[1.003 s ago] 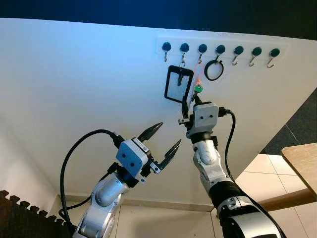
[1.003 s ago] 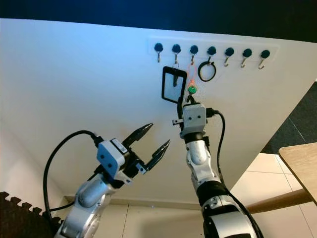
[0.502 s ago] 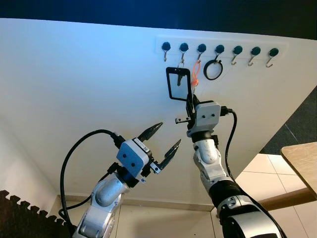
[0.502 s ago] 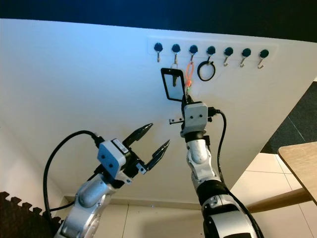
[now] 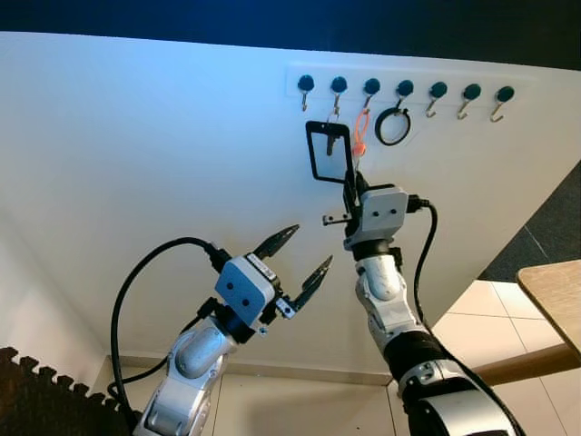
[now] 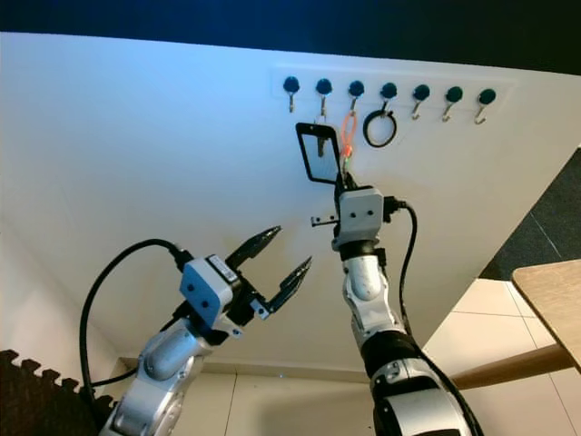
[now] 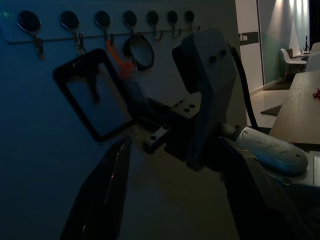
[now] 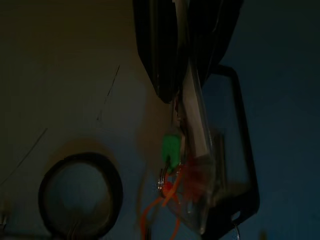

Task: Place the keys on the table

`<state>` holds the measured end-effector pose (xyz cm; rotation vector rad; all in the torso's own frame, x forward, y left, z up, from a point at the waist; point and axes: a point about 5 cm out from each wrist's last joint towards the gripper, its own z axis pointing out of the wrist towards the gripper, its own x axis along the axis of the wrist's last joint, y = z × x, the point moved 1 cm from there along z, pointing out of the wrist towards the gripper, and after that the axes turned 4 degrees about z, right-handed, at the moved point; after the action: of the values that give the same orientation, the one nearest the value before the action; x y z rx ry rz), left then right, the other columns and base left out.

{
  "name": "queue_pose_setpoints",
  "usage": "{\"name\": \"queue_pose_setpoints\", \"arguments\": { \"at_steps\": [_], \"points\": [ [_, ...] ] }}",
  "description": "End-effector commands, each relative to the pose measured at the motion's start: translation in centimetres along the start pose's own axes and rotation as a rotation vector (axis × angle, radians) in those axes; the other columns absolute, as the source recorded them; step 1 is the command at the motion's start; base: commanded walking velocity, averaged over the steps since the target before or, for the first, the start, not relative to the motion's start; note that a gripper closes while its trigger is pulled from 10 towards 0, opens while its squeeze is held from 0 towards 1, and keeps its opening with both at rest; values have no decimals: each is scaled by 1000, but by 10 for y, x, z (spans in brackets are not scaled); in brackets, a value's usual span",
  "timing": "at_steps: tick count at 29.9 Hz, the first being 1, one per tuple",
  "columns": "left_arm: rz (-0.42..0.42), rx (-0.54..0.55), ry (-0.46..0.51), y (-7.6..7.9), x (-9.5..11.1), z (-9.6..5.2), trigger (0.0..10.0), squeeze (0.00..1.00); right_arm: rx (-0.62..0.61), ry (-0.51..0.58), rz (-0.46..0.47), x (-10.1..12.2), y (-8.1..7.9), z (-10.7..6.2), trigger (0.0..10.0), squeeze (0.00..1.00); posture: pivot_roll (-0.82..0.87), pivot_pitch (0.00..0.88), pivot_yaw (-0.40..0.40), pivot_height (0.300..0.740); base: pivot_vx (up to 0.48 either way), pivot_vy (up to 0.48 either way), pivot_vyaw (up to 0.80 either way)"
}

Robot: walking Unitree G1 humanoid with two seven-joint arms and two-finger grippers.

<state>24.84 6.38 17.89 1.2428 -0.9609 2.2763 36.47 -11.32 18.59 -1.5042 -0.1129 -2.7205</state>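
Right gripper [image 5: 349,178] is raised up against the white wall [image 5: 136,154], just under the white rail of dark round-headed metal hooks [image 5: 404,89]. Its black fingers are pinched together on the keys with the green plastic head and orange loop cord — and the black-framed clear card holder [image 5: 329,152] that hangs off the second hook from the left dangles right beside them, touching the keys. In the right wrist view the green key head sits just past the fingertips. A black ring [image 5: 393,127] hangs on the fourth hook, just beside the cord.

Left gripper [image 5: 302,256] hovers lower down, well apart from the hooks — fingers spread, nothing in them.

Corner of the light wooden tabletop [image 5: 554,295] pokes in at the far right, over the pale tiled floor [image 5: 300,409].
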Motion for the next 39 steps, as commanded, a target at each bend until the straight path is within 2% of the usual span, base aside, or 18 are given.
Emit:
{"name": "queue_pose_setpoints", "arguments": {
  "at_steps": [1,13,19,20,22,23,27,28,30,31,32,33,39],
  "points": [
    [24,-27,8,1,4,0,10000,0,-45,39,9,8,8,5,10000,0,74,89,-45,740,0,0,0],
    [24,-35,7,3,4,0,10000,0,-49,77,25,19,7,15,10000,0,74,80,-48,740,0,0,0],
    [28,-41,4,4,4,0,10000,0,-26,12,31,8,3,11,10000,0,75,76,-50,740,0,0,0],
    [28,-41,4,4,4,0,10000,0,-22,4,33,7,2,10,10000,141,75,77,-51,740,0,0,0],
    [29,-40,4,4,4,0,10000,0,-19,0,35,6,2,9,10000,141,76,77,-51,740,0,0,0],
    [30,-40,3,4,4,0,10000,0,-16,-9,35,4,1,8,10000,1000,77,79,-51,740,0,0,0],
    [31,-41,0,4,3,0,10000,0,-19,-37,36,0,1,6,10000,1000,76,80,-49,740,0,0,0],
    [32,-43,-2,4,3,0,10000,0,-24,-47,36,-1,1,6,10000,914,76,80,-48,740,0,0,0],
    [32,-43,-2,4,3,0,10000,0,-24,-47,36,-1,1,6,10000,914,76,80,-48,740,0,0,0],
    [32,-44,-3,4,3,0,10000,0,-28,-53,36,-2,2,6,10000,565,76,80,-48,740,0,0,0],
    [32,-44,-3,4,3,0,10000,0,-28,-53,36,-2,2,6,10000,565,76,80,-48,740,0,0,0],
    [33,-45,-4,4,3,0,10000,0,-30,-62,37,-3,2,6,10000,0,75,80,-48,740,0,0,0],
    [35,-45,-5,4,2,0,10000,0,-36,-81,39,-6,4,4,10000,0,76,84,-49,740,0,0,0]
  ]
}}
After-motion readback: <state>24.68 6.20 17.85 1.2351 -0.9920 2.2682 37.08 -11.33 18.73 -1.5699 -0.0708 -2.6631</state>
